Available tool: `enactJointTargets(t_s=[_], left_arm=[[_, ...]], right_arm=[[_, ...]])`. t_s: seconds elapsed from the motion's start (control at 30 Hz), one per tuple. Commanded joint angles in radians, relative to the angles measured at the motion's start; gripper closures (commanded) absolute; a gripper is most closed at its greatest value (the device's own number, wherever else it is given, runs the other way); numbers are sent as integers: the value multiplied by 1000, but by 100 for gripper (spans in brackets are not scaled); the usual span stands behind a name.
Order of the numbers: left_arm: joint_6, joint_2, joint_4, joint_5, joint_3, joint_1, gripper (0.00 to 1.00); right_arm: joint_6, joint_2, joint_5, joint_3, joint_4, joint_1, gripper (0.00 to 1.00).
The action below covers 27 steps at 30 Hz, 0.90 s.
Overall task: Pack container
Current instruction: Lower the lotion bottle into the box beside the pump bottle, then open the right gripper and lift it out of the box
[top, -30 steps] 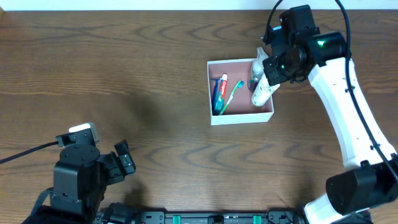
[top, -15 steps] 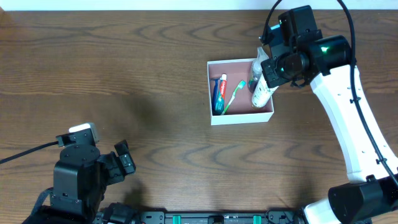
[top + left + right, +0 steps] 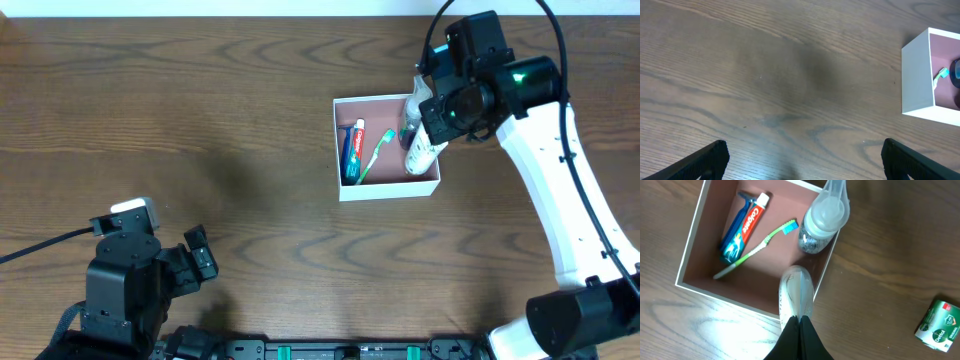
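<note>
— How is the right pincer [image 3: 800,326] set?

— Closed narrow on a white tube [image 3: 796,296], pinching one end. The rest of the tube sticks out ahead of the tips, at the near right corner of the container [image 3: 692,244]. I cannot tell whether it touches the pink floor.

— And where is the container?

— On the table [image 3: 880,280], just below and ahead of that pincer. Inside, ahead and left of the tips, a toothpaste tube [image 3: 742,230] and a green toothbrush [image 3: 755,247] lie side by side. Straight ahead, a clear bottle [image 3: 822,222] stands by the right wall.

— Anything outside it?

— A green and white box [image 3: 937,330] on the table, right of the pincer, apart from the container.

— And the left pincer [image 3: 802,162]?

— Its fingers are spread wide and hold nothing, high over the wood. The container sits well apart, ahead and to its right.
</note>
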Motion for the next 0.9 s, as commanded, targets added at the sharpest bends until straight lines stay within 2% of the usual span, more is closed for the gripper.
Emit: enactJointTargets(t_s=[0.0, 0.43, 0.6, 0.63, 0.87], left_arm=[[-9, 0, 0, -8, -1, 6, 2], [-9, 0, 0, -8, -1, 6, 2], [-9, 0, 0, -8, -1, 6, 2], [-9, 0, 0, -8, -1, 6, 2], [-9, 0, 0, -8, -1, 6, 2]], right_arm=[[15, 17, 4, 27, 6, 5, 99], [15, 64, 1, 27, 7, 5, 98], [16, 64, 2, 27, 9, 5, 82], [16, 64, 2, 27, 10, 5, 76], [35, 64, 2, 27, 45, 5, 72]])
